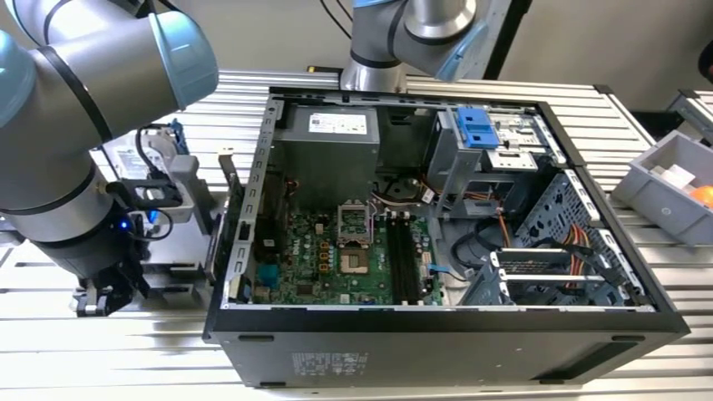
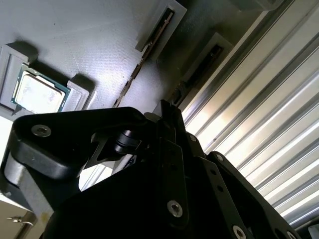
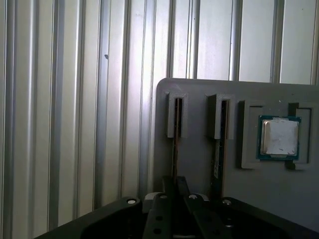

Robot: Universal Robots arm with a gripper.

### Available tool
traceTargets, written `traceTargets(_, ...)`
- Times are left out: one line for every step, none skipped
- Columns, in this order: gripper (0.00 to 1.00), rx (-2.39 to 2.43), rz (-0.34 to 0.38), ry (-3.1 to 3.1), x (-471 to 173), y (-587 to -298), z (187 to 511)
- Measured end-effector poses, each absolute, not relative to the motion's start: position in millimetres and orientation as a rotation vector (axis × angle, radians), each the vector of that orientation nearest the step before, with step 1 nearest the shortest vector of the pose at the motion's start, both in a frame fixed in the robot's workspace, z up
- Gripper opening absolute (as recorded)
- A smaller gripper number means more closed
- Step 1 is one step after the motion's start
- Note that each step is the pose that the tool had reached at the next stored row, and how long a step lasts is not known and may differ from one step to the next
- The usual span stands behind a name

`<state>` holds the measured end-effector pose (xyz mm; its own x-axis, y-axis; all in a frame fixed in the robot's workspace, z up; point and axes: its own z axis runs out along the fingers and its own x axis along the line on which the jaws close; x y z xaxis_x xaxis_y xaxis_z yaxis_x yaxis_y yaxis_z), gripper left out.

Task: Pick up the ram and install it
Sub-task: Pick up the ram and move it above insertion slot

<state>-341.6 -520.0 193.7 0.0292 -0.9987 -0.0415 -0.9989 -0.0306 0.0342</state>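
Your main risk, as I judge it, is a skewed lift. The ram (image 3: 174, 147) stands on edge in a narrow slot of the grey tray (image 3: 194, 164), so a hold that is off-centre or tilted could bind the stick against the slot walls. That could drag the tray across the bench (image 3: 75, 124) or let the thin board slip out. A second stick (image 3: 218, 149) sits in the neighbouring slot, between the ram and the square silver chip (image 3: 280, 137). It is close enough that a sideways drift of the claw (image 3: 174, 181) might knock it. The tray lies at the exterior view's left of the open computer case (image 1: 446, 334), and the case's side wall stands between the tray and the memory slots (image 1: 403, 259). A low carry could clip that wall.

In the first wrist view the claw sits directly in line with the ram, around the middle of the stick. You cannot tell from these views whether it has clamped onto the board or stops just short of it. It touches nothing else.
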Motion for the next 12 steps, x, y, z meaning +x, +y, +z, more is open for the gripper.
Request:
traceTargets(0.00,-2.250,0.084,2.184,-341.6,-520.0,193.6)
traceTargets(0.00,-2.251,0.084,2.184,-341.6,-520.0,193.6)
traceTargets(0.00,-2.251,0.084,2.184,-341.6,-520.0,193.6)
traceTargets(0.00,-2.251,0.084,2.184,-341.6,-520.0,193.5)
traceTargets(0.00,-2.250,0.084,2.184,-341.6,-519.9,193.4)
traceTargets(0.00,-2.251,0.084,2.184,-341.6,-520.0,193.4)
traceTargets(0.00,-2.251,0.084,2.184,-341.6,-520.0,193.3)
traceTargets(0.00,-2.251,0.084,2.184,-341.6,-520.0,193.2)
traceTargets(0.00,-2.251,0.084,2.184,-341.6,-520.0,193.2)
traceTargets(0.00,-2.251,0.084,2.184,-341.6,-520.0,193.2)
traceTargets(0.00,-2.250,0.084,2.184,-341.6,-519.9,193.1)
traceTargets(0.00,-2.251,0.084,2.184,-341.6,-520.0,193.1)
